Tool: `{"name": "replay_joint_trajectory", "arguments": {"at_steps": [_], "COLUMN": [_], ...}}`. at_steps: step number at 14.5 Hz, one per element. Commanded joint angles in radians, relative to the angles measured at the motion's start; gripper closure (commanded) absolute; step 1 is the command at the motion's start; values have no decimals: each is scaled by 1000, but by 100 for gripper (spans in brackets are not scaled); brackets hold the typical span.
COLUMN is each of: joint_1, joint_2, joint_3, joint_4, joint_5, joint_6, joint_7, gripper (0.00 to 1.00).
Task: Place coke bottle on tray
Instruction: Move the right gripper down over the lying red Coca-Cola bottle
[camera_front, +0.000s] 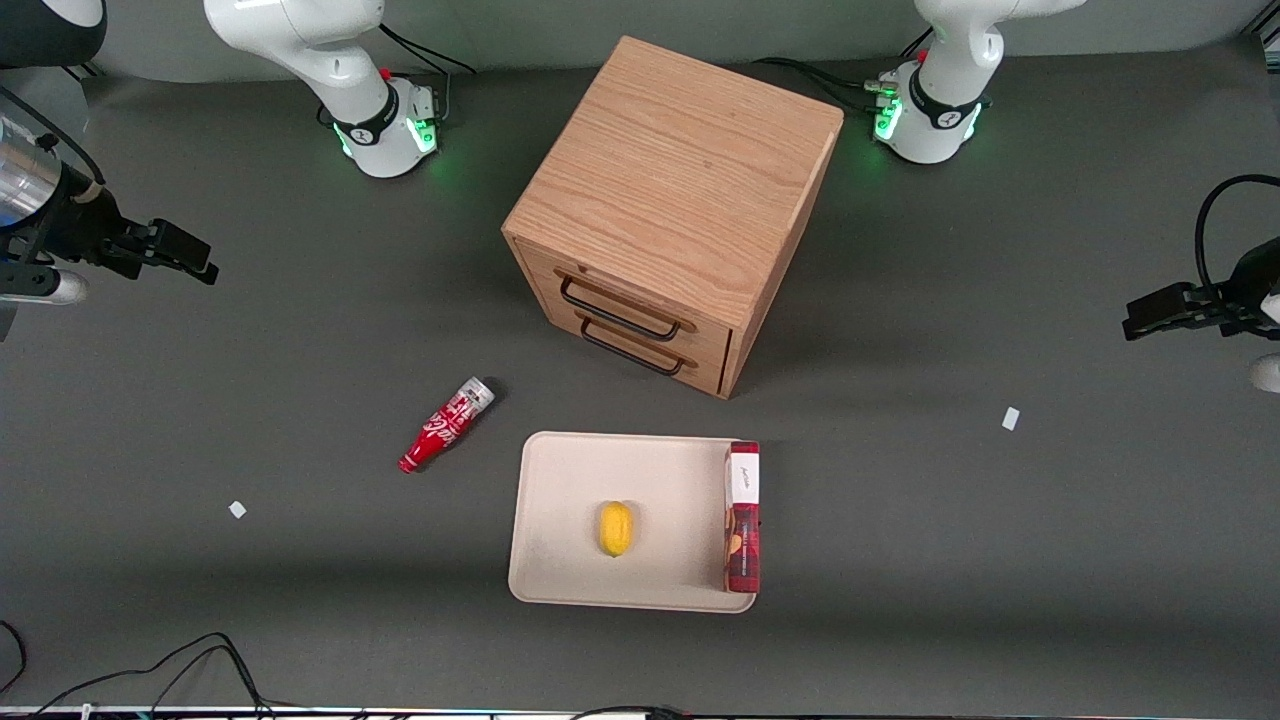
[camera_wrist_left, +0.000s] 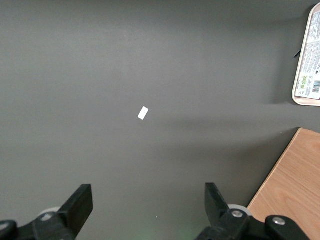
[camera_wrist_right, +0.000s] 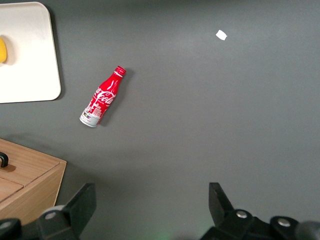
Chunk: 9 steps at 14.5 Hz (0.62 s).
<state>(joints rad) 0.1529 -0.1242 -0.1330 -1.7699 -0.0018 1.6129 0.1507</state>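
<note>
Your working hand (camera_front: 190, 257) hangs high above the bench (camera_front: 300, 350) at the working arm's end, well apart from everything on it. In the right wrist view your hand (camera_wrist_right: 152, 210) has its two black fingers (camera_wrist_right: 220, 200) spread wide with only bare grey surface between them, so it is open and grips nothing.

The coke bottle (camera_front: 446, 424) lies on its side on the bench, not on the tray (camera_front: 560, 520). Its silver-white base band points toward the wooden drawer cabinet (camera_front: 670, 200) and its narrow red neck points toward the front camera. You see the bottle (camera_wrist_right: 102, 97) in the wrist view too, clear of the tray's rounded corner (camera_wrist_right: 30, 60), near it but not touching.

The tray sits in front of the cabinet's two black-handled drawers, nearer the front camera than the cabinet. On it:
- a small yellow fruit (camera_front: 615, 528), roughly mid-tray
- a long red box with a white label (camera_front: 742, 515), along the tray's edge toward the parked arm's end

Two small white scraps lie on the bench: one (camera_front: 237, 509) toward the working arm's end, nearer the front camera than the bottle, one (camera_front: 1010, 418) toward the parked arm's end
</note>
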Motion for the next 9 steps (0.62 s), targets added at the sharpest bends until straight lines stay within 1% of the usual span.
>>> {"name": "replay_joint_trajectory", "arguments": {"at_steps": [1,4,6,9], "joint_1": [8,10,11,11], "joint_2": [9,14,34,93], "joint_3": [15,19,50,122], "joint_4": [23,24,33,63], "joint_5": [-18,-17,-17,-12], "joint_6": [-4,-4,-4,1], "joint_7": [-8,3,13,202], "gripper": [0,0,0,0]}}
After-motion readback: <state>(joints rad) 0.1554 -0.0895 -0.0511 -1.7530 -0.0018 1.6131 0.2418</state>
